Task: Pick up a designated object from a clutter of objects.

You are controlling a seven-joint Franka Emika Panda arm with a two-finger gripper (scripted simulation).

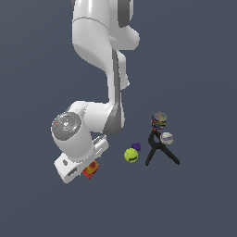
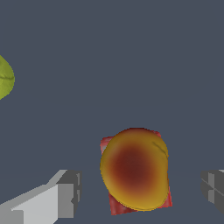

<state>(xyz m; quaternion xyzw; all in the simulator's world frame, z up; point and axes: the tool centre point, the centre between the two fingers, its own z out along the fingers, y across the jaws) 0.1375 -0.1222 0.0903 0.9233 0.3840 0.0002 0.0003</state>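
Gripper (image 2: 140, 192) fingers (image 2: 65, 194) spread wide, nothing held; orange-yellow fruit (image 2: 134, 168) sits between them atop red packet (image 2: 114, 209). Best to descend straight, clamp fruit only, clear of packet.

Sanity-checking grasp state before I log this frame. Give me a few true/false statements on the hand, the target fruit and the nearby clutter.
1. The hand has its fingers spread on either side of the orange-yellow fruit. True.
2. The fruit sits over a flat red packet. True.
3. The fingers are pressed against the fruit. False: a gap shows on each side in the wrist view.
4. The yellow-green tennis ball lies between the fingers. False: it lies apart, toward the exterior view's right.
5. The black two-legged tool stands next to the multicoloured cup. True.
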